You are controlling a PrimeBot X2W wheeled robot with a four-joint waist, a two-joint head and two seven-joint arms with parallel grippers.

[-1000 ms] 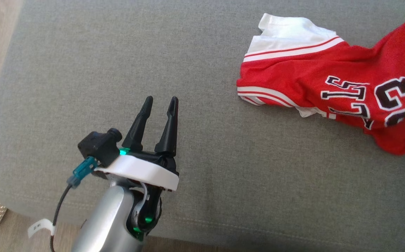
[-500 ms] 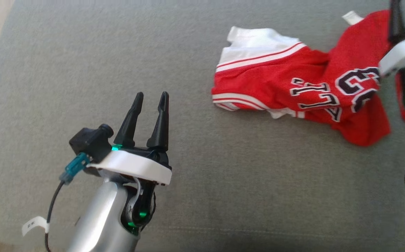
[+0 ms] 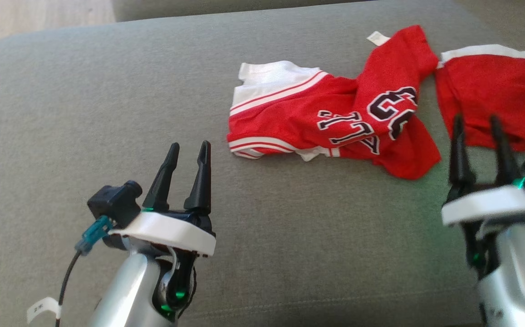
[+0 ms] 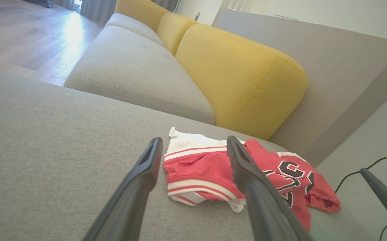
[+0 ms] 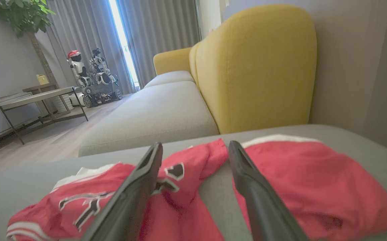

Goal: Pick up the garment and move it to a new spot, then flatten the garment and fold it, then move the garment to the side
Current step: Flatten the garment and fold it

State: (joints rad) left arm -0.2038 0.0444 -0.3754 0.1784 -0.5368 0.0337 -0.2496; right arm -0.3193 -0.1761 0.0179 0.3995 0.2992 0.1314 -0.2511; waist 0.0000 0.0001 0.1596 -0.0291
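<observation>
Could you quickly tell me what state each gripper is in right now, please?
Left gripper: open, holding nothing.
Right gripper: open, holding nothing; the red jersey lies loose on the sofa.

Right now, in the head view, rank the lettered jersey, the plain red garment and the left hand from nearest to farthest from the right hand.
1. plain red garment, just ahead of the right hand.
2. lettered jersey, off to its left, mid-cushion.
3. left hand, far left.
</observation>
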